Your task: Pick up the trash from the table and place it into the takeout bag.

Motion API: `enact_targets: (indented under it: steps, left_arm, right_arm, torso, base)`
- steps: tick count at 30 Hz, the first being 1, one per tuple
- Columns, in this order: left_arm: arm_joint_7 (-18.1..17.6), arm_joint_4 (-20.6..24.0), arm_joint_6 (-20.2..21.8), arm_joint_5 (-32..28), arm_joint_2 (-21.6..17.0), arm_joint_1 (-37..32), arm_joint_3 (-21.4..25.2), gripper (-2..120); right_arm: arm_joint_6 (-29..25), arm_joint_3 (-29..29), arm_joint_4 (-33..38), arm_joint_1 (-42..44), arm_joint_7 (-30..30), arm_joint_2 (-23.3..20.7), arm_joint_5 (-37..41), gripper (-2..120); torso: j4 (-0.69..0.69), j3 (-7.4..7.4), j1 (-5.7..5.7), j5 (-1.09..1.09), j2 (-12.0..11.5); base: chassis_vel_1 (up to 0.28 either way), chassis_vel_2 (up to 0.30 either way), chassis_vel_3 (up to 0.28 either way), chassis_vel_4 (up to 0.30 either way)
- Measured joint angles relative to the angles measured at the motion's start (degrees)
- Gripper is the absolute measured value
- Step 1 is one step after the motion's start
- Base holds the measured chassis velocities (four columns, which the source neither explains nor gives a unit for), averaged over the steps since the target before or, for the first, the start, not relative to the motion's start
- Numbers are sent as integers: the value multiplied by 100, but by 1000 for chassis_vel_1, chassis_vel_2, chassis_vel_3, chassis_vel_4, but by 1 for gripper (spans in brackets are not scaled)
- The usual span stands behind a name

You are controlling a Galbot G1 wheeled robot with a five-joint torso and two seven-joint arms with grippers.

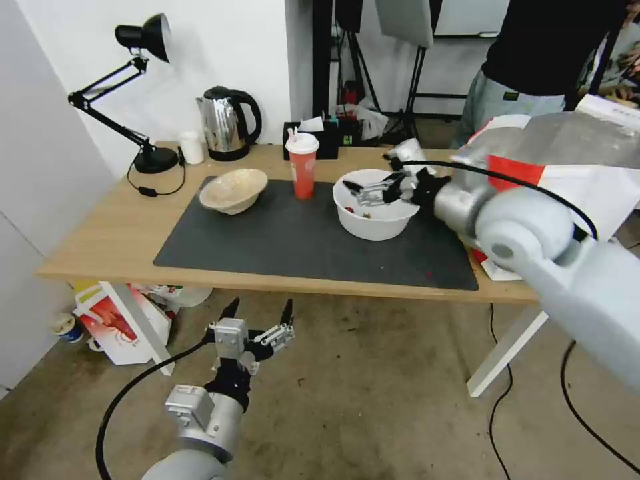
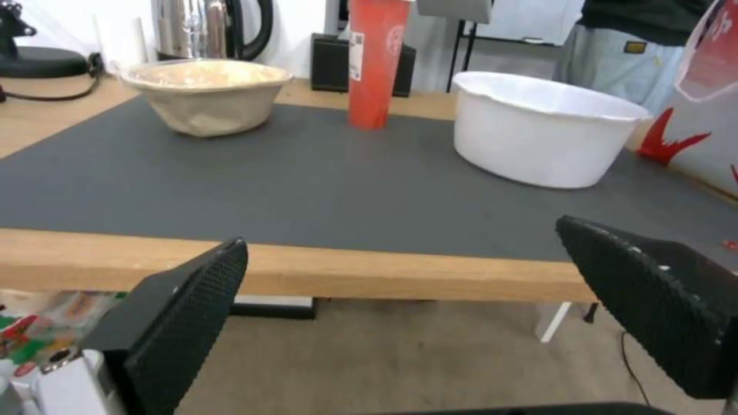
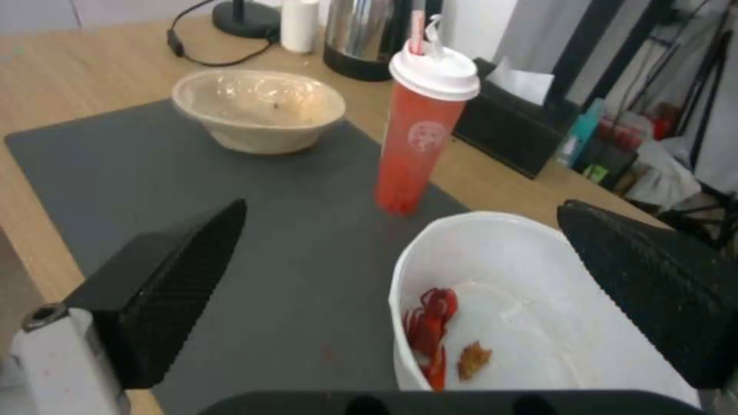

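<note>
While spread, right claw (image 1: 375, 189) is seemingly above white bowl.

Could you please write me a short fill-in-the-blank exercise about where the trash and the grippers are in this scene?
1. The right gripper hovers open over the white ____.
2. The red drink cup stands between the white bowl and the ____ bowl.
3. The left gripper hangs open in front of the table, ____ its edge.
Missing words: bowl; beige; above
</note>
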State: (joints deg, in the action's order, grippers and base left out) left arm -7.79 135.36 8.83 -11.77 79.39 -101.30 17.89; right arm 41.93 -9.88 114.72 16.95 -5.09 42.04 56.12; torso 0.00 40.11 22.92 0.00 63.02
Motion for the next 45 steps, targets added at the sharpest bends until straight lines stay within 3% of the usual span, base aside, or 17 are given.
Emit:
enact_targets:
  steps: [8,10,23,45]
  left_arm:
    - [-1,23,-11,-1,25,-26,47,100]
    - [-2,31,-15,-5,19,-29,61,100]
    - [-12,63,-18,-14,32,-33,54,100]
    - [-42,82,-24,13,115,-101,9,100]
  right_arm:
    - [21,-620,-489,-509,-13,263,-5,100]
    - [6,-941,-587,-643,-271,291,160,100]
    - [-27,-1486,-854,-1256,-918,161,932,100]
    - [-42,-2229,-1110,-1391,-1528,378,1240,100]
  torso:
    - [1,0,0,2,0]
    - [0,0,0,1,0]
    - [0,-1,-1,0,2]
    - [0,0,-1,0,1]
  base:
    - [0,0,0,0]
    - [0,0,0,0]
    - [0,0,0,0]
    - [0,0,0,0]
